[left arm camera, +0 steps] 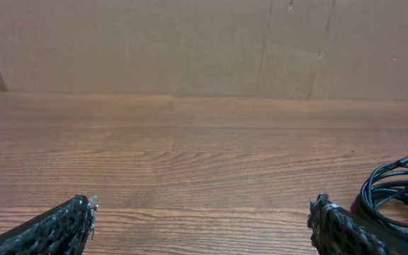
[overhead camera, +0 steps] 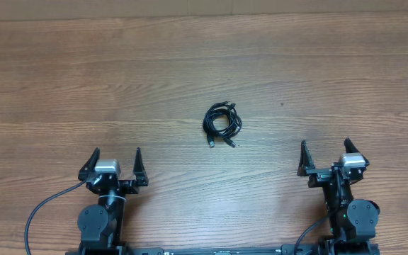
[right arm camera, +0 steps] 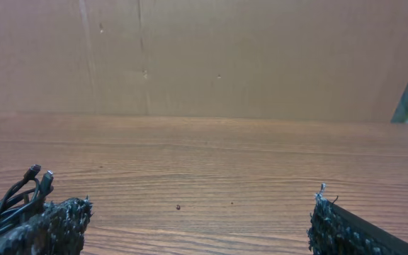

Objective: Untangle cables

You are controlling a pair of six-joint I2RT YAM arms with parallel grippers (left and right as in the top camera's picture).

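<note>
Both pairs of jaws stand wide apart and hold nothing. The left gripper (overhead camera: 116, 154) sits at the lower left of the overhead view and the right gripper (overhead camera: 325, 146) at the lower right, each pointing up the frame across the wooden table (overhead camera: 83, 78). Near the centre of the frame, between the two and a little further up, lie the cables (overhead camera: 222, 125). They are well apart from both grippers and touched by neither.

The step in hand looks like the first reach to the bundle. To do it well, one gripper should probably come down on a strand at the outer edge of the coil, not its dense middle, and close on one cord alone. The other could then take a plug end. A slow sideways pull should open the loops rather than tighten them. The cords are thin and lie flat on the wood, so the fingertips would need to come right down to the surface.

The cables are thin black cords wound into a small loose ring of overlapping loops. Short plug ends stick out at its top and its lower edge. In the right wrist view, two small plugs at the lower left stand slightly raised. How many cords there are cannot be told.
</note>
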